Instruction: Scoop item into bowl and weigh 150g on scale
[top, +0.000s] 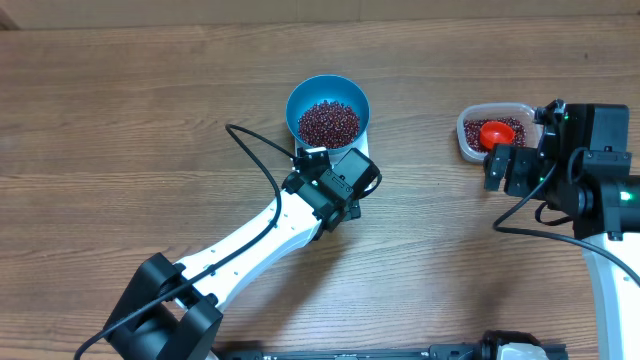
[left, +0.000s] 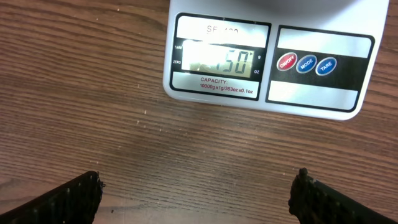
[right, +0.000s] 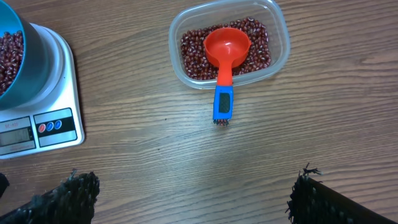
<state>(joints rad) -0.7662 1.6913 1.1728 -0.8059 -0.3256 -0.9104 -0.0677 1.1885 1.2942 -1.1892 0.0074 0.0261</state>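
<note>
Robot lab bench right here, brown wood-grain tabletop (top: 120, 100), two white-and-black robot arms (top: 250, 245) mounted, small white digital scale (left: 224, 56).

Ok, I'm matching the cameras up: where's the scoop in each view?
Overhead: scoop far right, in the container.
Left wrist: not in it.
Right wrist: scoop top centre, handle over the container's near rim.
Shared landmark: the scale, in all three views, under the bowl overhead, at left in the right wrist.
</note>
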